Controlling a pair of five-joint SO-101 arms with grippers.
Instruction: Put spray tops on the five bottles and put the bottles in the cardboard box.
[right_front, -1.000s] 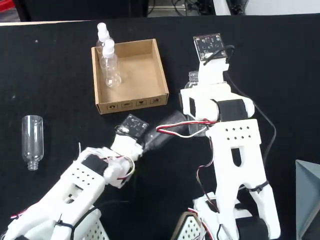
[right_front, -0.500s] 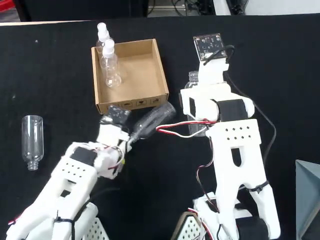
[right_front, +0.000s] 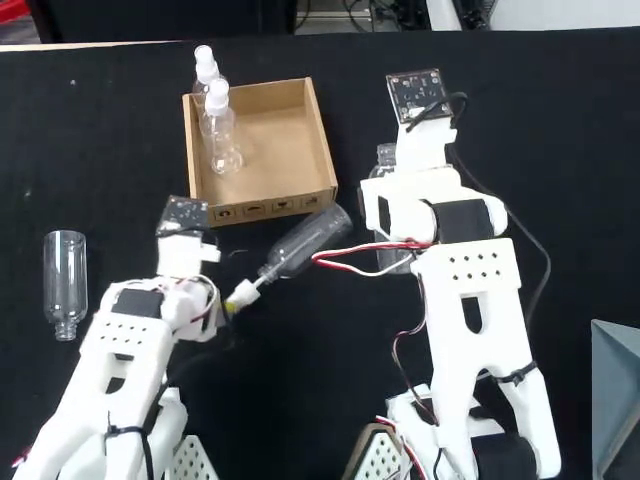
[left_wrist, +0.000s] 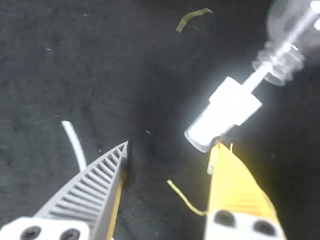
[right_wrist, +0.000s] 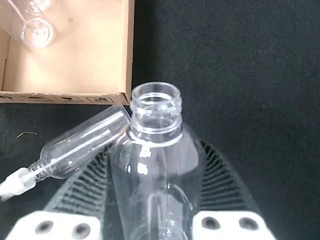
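The high view looks down over the worktop (right_front: 560, 120); both close wrist views share the lying bottle (right_wrist: 75, 145).

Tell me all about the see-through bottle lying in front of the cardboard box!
The bottle is clear plastic and lies on its side on the black table. Its base is by the front corner of the cardboard box; its neck points toward the left gripper. Its white spray top is not screwed down: a thin stem shows between cap and neck. The open gripper's yellow finger is right at the cap; touching or not, I cannot tell.
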